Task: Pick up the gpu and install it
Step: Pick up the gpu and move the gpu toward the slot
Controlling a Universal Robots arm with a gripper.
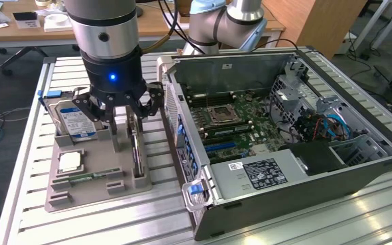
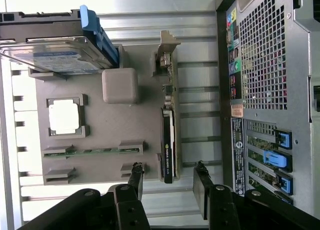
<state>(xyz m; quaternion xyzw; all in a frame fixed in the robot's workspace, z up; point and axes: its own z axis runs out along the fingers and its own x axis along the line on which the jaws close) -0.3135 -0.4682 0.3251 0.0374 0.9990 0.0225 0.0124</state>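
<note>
Quick update from the arm: I'm hovering my claw [image 1: 124, 113] over the gray parts tray [image 1: 80, 196] that's sitting on the slotted aluminium bench [image 1: 114, 227]. The claw is released, with the jaws spread wide and gripping nothing.

The gpu [image 2: 168, 145] is standing on its thin edge in a slot along the side of the tray nearest the computer case [image 1: 305, 189]. Its metal bracket is sticking out at one end. Through the wrist camera, my fingers [image 2: 201, 190] are sitting on either side of the card's other end. There's a gap showing on both sides, so I'm not touching it yet.

Other stuff riding in the tray:
- A hard drive [image 2: 55, 50] with a blue label is standing upright on the side of the tray away from the case.
- A CPU [image 2: 64, 116] is lying flat in a square pocket.
- A green memory stick [image 2: 82, 151] is lying in its slot just beside the CPU.
- A gray block [image 2: 120, 85] is sticking up from the tray between the hard drive and the gpu.

The case is lying on its side just beside the tray, with its panel off and the motherboard [image 1: 230, 117] facing up.
</note>
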